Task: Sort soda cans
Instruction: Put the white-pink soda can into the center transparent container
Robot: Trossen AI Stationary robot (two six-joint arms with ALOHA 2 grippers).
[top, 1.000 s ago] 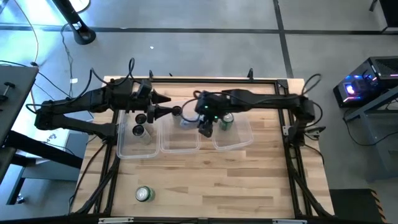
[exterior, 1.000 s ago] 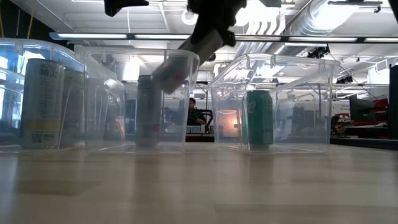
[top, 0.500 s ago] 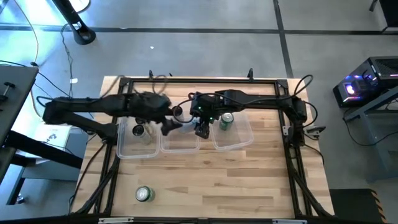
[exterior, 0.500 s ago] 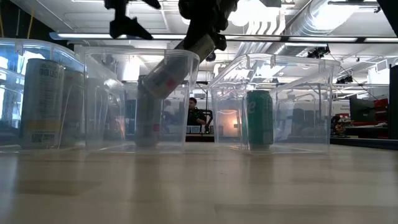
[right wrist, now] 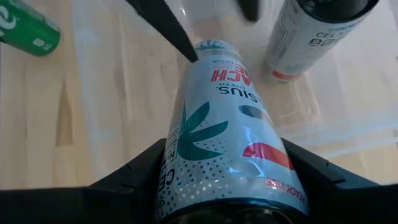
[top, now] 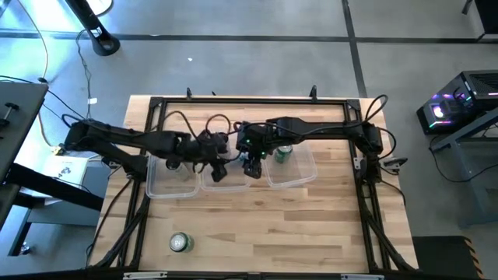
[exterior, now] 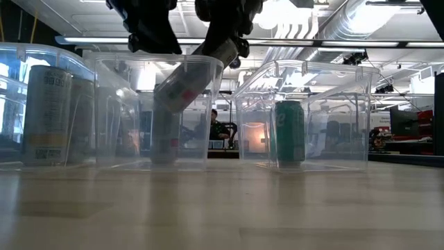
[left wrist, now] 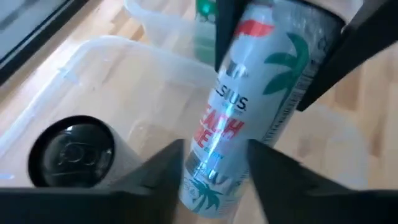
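Handing off, looks like: the right gripper (top: pixel 250 165) is clamped on a tilted silver-white can (exterior: pixel 186 81) above the middle tub (exterior: pixel 208 64), left of and behind the table's centre. The left gripper (left wrist: pixel 213 167) straddles the can's lower end, fingers either side; can't tell if it's pinching yet. I'd guess the next move needs left to grip firmly before right lets go. Smooth printed aluminium, slick cylinder; tubs are thin clear plastic. Black-topped can (left wrist: pixel 73 155) stands beside it in the tub. One green can (top: pixel 180 243) lies at 7 o'clock.
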